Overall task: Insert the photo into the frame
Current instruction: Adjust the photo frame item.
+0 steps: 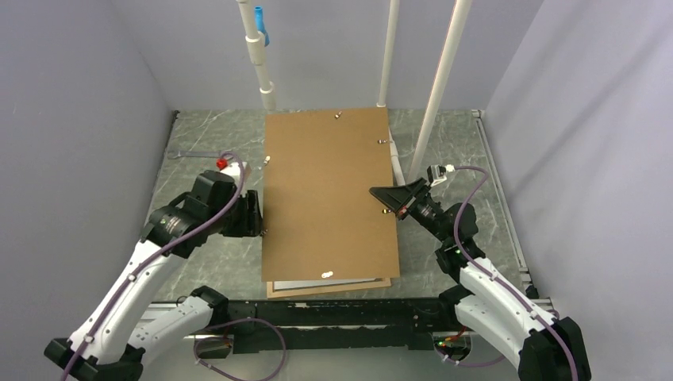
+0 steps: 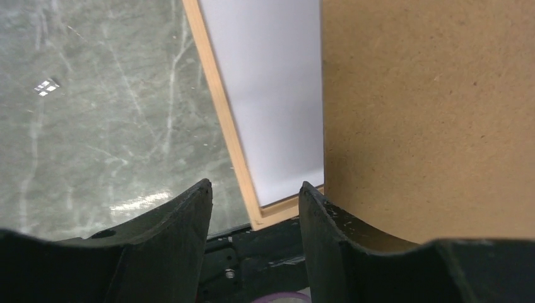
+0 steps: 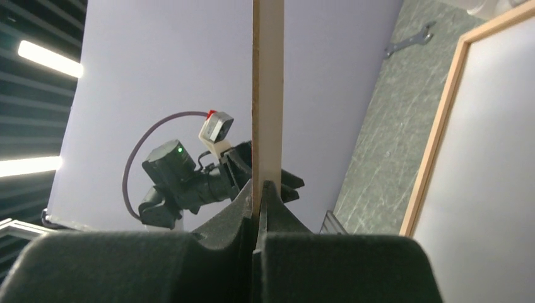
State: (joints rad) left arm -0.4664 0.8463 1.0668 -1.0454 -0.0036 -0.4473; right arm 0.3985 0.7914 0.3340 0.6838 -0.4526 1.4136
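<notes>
- Right hand [image 1: 384,194], centre right in the top view, is clamped on the right edge of the brown board [image 1: 329,190].
- Photo [image 2: 271,95] lies white side up inside the frame [image 2: 228,120] on the bench [image 2: 94,126], mostly under that board.
- Left hand [image 2: 255,189] is parted and empty, with the frame's corner showing between its fingers.

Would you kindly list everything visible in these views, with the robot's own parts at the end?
backing panel: one, brown, lifted over the frame, gripped at its right edge
frame: one, light wood, flat on the table under the panel
photo: one, white back up, lying in the frame
pipes: three, white, standing at the back of the table
wrench: one, grey, back left of the table
table: one, grey-green marbled, under everything
left gripper: one, black, open, by the panel's left edge
right gripper: one, black, shut on the panel's right edge
</notes>
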